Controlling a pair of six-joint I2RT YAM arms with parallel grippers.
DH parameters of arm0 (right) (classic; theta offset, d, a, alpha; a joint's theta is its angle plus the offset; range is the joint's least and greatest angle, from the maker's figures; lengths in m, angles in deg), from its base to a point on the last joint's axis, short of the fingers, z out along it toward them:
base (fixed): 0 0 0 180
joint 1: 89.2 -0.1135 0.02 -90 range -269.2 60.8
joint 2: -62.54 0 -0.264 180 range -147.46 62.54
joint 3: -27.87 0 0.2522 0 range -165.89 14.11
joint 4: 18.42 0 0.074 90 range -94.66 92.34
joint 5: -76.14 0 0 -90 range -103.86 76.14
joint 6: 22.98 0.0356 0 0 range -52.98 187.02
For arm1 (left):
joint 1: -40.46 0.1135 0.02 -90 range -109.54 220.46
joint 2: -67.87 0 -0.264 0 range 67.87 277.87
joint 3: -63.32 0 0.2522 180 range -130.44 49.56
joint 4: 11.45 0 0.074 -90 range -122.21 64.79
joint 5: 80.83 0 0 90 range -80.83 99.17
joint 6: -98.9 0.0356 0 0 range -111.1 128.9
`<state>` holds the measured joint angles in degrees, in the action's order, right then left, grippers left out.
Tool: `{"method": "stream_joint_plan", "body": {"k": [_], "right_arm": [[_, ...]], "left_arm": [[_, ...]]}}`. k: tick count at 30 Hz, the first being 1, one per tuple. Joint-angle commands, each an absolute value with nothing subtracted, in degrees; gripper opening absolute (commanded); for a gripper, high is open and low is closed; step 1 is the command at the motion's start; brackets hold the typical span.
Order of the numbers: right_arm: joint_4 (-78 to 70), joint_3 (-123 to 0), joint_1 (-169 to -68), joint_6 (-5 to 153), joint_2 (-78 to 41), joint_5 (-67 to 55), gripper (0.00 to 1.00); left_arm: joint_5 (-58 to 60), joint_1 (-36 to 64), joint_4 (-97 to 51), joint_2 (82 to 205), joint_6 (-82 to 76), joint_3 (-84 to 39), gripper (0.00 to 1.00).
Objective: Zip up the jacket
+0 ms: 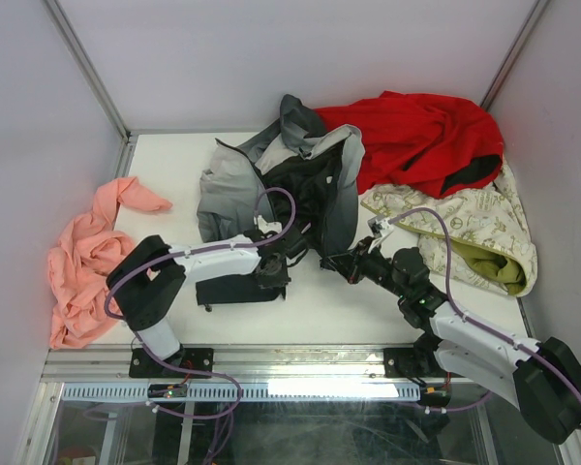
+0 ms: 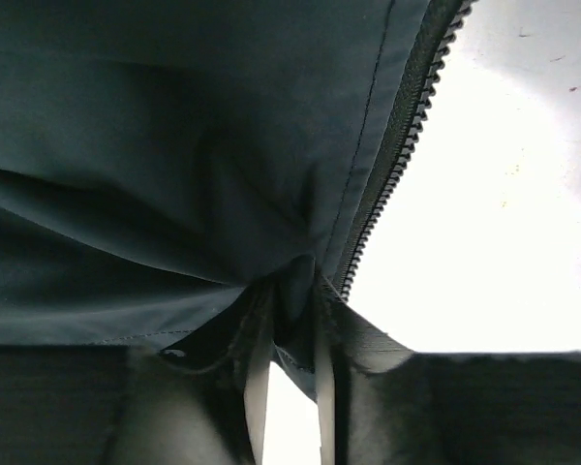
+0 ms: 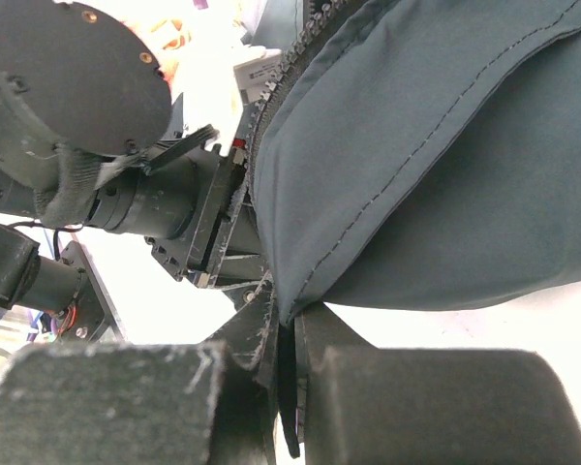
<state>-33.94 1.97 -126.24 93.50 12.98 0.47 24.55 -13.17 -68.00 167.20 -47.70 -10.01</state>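
Observation:
The jacket (image 1: 300,179), dark charcoal and light grey with black lining, lies crumpled at the table's middle back. My left gripper (image 1: 289,254) is shut on its lower front edge; in the left wrist view the dark fabric (image 2: 174,145) is pinched between the fingers (image 2: 257,387), with the zipper teeth (image 2: 397,155) running up to the right. My right gripper (image 1: 331,260) is shut on the jacket's other lower corner; in the right wrist view the dark fabric (image 3: 426,155) is pinched between its fingers (image 3: 315,349), and zipper teeth (image 3: 271,97) run along the fabric's left edge.
A red garment (image 1: 416,136) lies at the back right over a cream patterned cloth (image 1: 474,228). A pink cloth (image 1: 87,262) lies at the left edge. The left arm's wrist (image 3: 126,203) shows close in the right wrist view. White walls enclose the table.

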Motion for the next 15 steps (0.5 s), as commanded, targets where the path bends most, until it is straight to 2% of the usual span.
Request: {"method": "stream_joint_plan", "body": {"k": [1,5,15], "right_arm": [[-37.37,0.72,-126.07,93.52,11.80,0.38,0.00],[-38.50,-0.15,-126.03,93.52,9.21,0.38,0.00],[-37.77,-1.74,-126.03,93.52,10.98,0.38,0.00]], "left_arm": [[25.29,-14.15,-63.69,168.55,-48.88,-2.60,0.16],[25.87,-14.16,-57.52,160.51,-47.06,-1.23,0.00],[25.55,-13.97,-33.76,138.48,-41.22,10.79,0.00]]}}
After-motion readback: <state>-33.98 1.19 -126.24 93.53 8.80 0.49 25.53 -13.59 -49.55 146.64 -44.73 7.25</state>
